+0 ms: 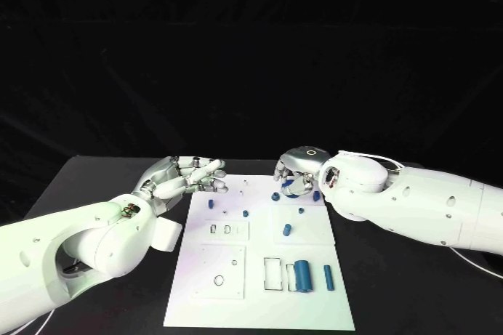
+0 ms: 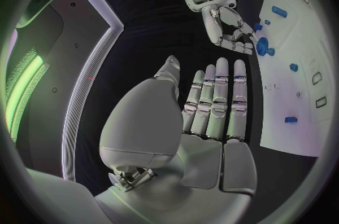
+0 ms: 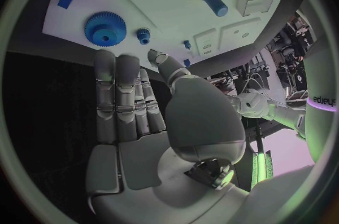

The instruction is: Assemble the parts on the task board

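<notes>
**A:** ok so where's everything sitting right now?

**B:** the flat white rectangular task board (image 1: 262,277) is dead centre on the black table (image 1: 94,182). Small blue plastic parts (image 1: 302,275) are scattered on it: a fat cylinder with a thin bar beside it toward 5 o'clock of the board, and little pegs up around 12.

**A:** and the hands?

**B:** the silver many-fingered left hand (image 1: 189,176) hovers at the board's 10 o'clock corner. Its wrist cam shows the fingers (image 2: 220,94) straight, side by side, nothing in them.

**A:** right one?

**B:** the silver right hand (image 1: 299,176) is over the far edge, about 1 o'clock. Wrist view has its fingers (image 3: 116,88) stretched out flat and empty, tips just short of a big blue toothed gear (image 3: 105,28) with a smaller gear (image 3: 143,35) right beside it.

**A:** touching the gear?

**B:** can't tell tbh. Looks close, not gripping.
</notes>
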Action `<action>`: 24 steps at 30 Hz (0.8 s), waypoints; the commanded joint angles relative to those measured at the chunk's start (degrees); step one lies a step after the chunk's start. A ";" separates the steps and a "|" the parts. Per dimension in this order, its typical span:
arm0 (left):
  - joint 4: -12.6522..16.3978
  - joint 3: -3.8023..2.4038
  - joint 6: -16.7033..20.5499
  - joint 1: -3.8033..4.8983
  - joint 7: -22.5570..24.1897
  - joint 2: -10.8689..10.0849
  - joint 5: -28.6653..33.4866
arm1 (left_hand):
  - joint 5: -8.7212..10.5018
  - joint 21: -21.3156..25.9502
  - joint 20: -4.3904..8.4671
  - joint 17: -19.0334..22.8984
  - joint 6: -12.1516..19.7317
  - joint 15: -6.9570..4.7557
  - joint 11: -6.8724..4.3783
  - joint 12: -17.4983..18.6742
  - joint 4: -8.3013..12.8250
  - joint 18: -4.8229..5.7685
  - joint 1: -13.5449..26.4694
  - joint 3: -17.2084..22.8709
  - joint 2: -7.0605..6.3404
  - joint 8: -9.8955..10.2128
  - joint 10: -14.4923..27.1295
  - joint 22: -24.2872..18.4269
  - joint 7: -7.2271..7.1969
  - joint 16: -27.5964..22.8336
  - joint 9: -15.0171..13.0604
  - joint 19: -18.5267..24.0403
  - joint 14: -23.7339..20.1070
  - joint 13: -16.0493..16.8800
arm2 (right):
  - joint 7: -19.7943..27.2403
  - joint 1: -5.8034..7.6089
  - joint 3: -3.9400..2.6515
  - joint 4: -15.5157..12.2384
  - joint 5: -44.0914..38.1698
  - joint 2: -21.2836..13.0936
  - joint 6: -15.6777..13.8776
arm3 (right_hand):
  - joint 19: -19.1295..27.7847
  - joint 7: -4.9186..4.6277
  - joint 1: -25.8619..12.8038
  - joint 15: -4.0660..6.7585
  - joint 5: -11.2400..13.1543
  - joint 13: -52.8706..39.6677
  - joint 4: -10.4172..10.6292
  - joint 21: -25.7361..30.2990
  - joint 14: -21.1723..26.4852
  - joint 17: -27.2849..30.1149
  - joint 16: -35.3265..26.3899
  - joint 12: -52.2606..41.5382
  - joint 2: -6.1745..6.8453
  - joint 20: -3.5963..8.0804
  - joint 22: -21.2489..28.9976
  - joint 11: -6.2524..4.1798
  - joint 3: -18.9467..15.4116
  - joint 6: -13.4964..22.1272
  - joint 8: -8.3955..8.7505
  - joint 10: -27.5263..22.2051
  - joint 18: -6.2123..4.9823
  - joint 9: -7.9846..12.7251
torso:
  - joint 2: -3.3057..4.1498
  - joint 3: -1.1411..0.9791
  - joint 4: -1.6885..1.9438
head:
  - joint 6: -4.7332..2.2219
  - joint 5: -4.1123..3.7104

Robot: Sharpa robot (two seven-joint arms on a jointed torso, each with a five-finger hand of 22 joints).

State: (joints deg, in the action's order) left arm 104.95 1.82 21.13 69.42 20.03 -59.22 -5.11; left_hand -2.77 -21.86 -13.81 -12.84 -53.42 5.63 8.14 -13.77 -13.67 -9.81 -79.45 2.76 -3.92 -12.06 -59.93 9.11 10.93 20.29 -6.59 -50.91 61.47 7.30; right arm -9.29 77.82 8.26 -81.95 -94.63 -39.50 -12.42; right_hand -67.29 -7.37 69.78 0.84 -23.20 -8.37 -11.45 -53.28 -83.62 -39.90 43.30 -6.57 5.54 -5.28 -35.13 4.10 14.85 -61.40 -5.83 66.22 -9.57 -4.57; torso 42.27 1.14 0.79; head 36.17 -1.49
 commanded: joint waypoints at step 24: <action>-0.10 -0.22 0.09 0.61 -0.13 -0.48 0.78 | -0.05 0.67 -0.30 -0.24 0.81 0.70 0.82 1.29 -0.26 -0.62 -0.30 -1.53 0.69 1.22 1.41 -0.72 1.15 -1.48 0.29 0.48 -1.61 -0.25 | -0.65 -1.26 0.13 3.12 -3.94 2.92 4.57 | -4.23 -0.71 1.13 -0.69 -0.13 -1.04 1.59 -12.00 -1.69 -15.93 16.79 -1.89 0.70 -0.47 -16.28 0.72 1.88 -0.55 0.06 -3.63 2.59 -0.34 | 1.71 -0.23 0.62 | -0.12 -0.12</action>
State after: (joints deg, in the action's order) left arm 104.74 1.67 21.31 69.89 19.74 -59.72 -4.71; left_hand -2.77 -21.51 -14.03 -13.03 -52.70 6.44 9.13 -12.77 -13.97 -9.80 -79.68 1.51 -3.69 -11.05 -58.94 8.44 11.65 19.12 -6.38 -50.69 60.23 7.11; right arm -10.19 76.62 8.37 -78.94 -97.51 -36.71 -9.40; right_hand -71.16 -7.78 70.31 0.42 -23.19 -9.34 -9.92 -65.17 -84.04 -55.72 59.97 -8.13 6.07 -5.73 -51.30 4.77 16.39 -61.82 -5.84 62.99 -7.50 -4.85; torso 43.86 0.90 1.35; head 36.06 -1.66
